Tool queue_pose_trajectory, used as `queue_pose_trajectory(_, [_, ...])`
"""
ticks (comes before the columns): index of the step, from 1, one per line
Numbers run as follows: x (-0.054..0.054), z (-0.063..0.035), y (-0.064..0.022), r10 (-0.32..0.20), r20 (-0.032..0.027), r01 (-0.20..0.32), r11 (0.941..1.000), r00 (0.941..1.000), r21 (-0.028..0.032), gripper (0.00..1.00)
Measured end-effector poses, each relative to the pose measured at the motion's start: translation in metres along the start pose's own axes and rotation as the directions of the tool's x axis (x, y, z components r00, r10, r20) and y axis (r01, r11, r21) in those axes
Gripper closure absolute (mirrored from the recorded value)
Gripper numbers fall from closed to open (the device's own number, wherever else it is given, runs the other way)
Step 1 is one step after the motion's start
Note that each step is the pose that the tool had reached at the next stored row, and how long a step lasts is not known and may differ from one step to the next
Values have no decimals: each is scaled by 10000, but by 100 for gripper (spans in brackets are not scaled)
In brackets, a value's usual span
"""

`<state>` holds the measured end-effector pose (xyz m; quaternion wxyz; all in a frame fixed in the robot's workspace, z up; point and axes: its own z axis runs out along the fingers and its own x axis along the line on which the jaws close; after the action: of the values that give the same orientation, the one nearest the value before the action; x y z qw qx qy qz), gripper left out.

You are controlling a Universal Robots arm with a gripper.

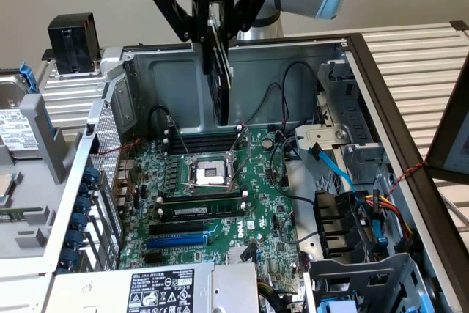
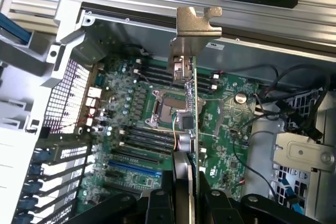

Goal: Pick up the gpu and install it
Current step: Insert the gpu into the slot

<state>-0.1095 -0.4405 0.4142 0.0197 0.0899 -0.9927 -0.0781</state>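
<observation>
Finding: my gripper (image 1: 218, 33) is clamped on the top edge of the gpu (image 1: 220, 82). The gpu hangs upright and edge-on in the air over the open case (image 1: 168, 71), above the motherboard (image 1: 275, 196) near the processor socket (image 1: 209, 174).

Risk: I judge the grip narrow. The card could swing or slip, and a tilted descent might snag the loose cables (image 1: 289, 82).

Appearance: thin green board, black cooler face, metal bracket (image 2: 195, 30) at one end.

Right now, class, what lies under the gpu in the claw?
The green motherboard, with its CPU socket and memory slots. In the wrist view the gpu hides a strip of board beside the socket.
</observation>
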Motion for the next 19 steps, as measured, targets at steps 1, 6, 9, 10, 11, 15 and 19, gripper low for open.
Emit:
queue_pose_trajectory(1, [0, 2, 0, -166, -27, 166, 9999, 9999, 4, 72])
queue_pose_trajectory(6, [0, 12, -2, -1073, -174, 1073, 9942, 9941, 19, 72])
queue_pose_trajectory(9, [-1, 18, -3, -1606, -262, 1607, 9870, 9867, 20, 72])
queue_pose_trajectory(10, [-1, 21, -3, -1781, -290, 1782, 9840, 9836, 20, 72])
queue_pose_trajectory(11, [-1, 23, -4, -1965, -321, 1967, 9805, 9800, 19, 72])
queue_pose_trajectory(15, [-1, 30, -5, -2654, -437, 2657, 9640, 9631, 10, 72])
queue_pose_trajectory(19, [-1, 38, -6, -3336, -551, 3340, 9426, 9411, -7, 72])
